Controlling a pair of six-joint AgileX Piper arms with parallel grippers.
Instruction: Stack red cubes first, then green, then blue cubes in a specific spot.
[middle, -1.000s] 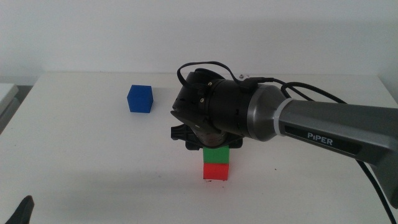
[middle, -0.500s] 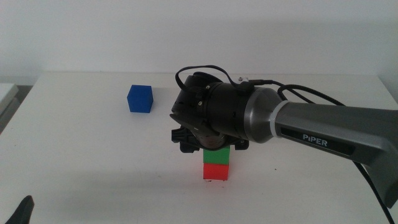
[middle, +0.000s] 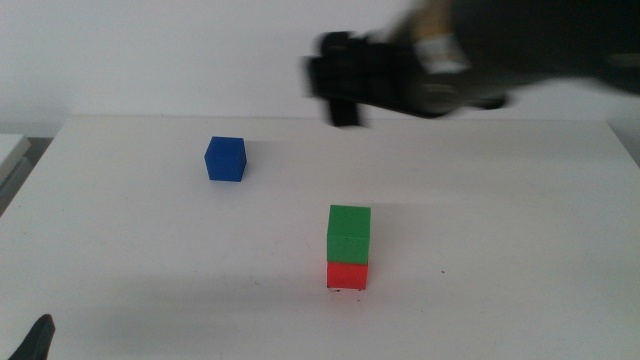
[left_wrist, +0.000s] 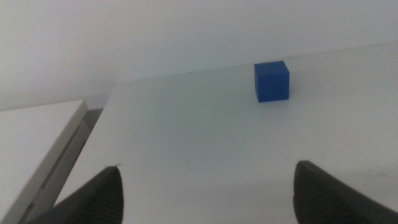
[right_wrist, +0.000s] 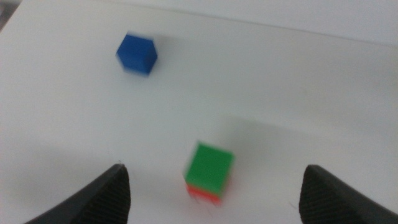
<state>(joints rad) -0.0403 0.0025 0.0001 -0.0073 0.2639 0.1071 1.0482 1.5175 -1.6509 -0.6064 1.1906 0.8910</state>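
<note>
The green cube (middle: 349, 234) stands on the red cube (middle: 347, 275) in the front middle of the table; both show in the right wrist view, green (right_wrist: 211, 165) over red (right_wrist: 205, 192). The blue cube (middle: 225, 159) sits alone at the back left, also seen in the left wrist view (left_wrist: 272, 81) and the right wrist view (right_wrist: 137, 54). My right gripper (middle: 340, 75) is blurred, high above the table behind the stack, open and empty (right_wrist: 211, 186). My left gripper (left_wrist: 205, 186) is open and waits at the table's front left corner (middle: 38, 340). The spot's small marks show at the red cube's front foot.
The white table's left edge (left_wrist: 106, 118) drops to a lower white ledge (left_wrist: 37, 137). A white wall rises behind the table.
My right gripper let go of the green cube, leaving it on the red cube, and rose up and back, away from the stack. The blue cube and left arm stayed put.
</note>
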